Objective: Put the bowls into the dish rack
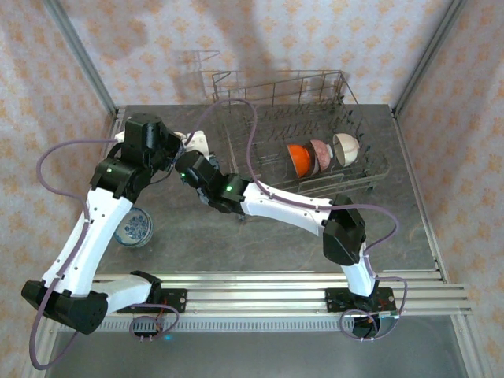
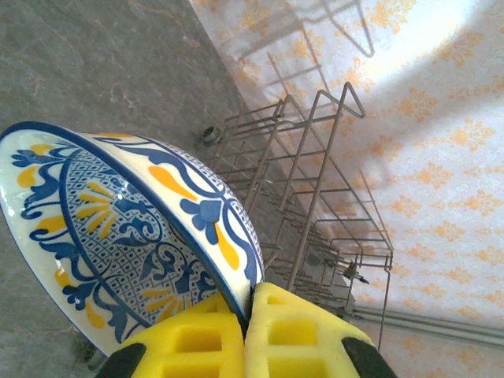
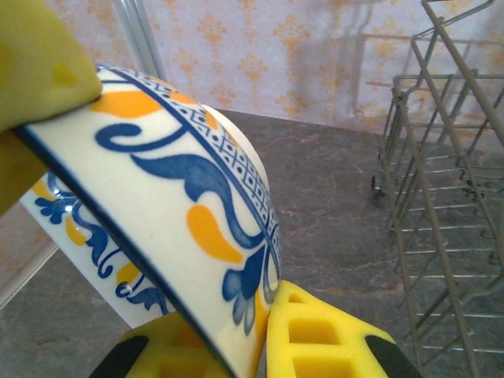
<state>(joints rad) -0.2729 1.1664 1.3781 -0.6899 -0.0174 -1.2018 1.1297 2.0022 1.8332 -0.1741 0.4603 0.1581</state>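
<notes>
1. Two grippers grip one bowl. The left gripper [image 2: 250, 309] is closed on the rim of the blue-and-yellow bowl [image 2: 118, 228], with a yellow pad on each face of the wall.
2. The right gripper [image 3: 250, 339] is clamped on the same rim at another spot, the wall pinched between its two pads. At the upper left of the right wrist view, a yellow finger [image 3: 35, 63] of the left gripper presses on the rim.
3. That bowl is tilted steeply on edge. It is outside the dish rack [image 1: 315, 88], just beside the rack's left side, with both wrists meeting there.
4. Seen from the left wrist, the rack's upright wires rise just beyond the bowl's rim. Seen from the right wrist, the rack's wire wall stands to the right of the bowl.
5. Inside the rack, toward its right end and near its front, three bowls stand on edge in a close row. The orange bowl [image 1: 298, 159] is leftmost, the pink bowl [image 1: 319, 155] is in the middle, and the cream bowl [image 1: 346, 148] is nearest the rack's right wall.
6. A blue-patterned bowl [image 1: 134, 228] sits upright on the table [image 1: 260, 244]. It is well to the left of the rack, nearer the arm bases and close beside the left arm.
7. A purple cable [image 1: 250, 130] loops over the rack's left part.
</notes>
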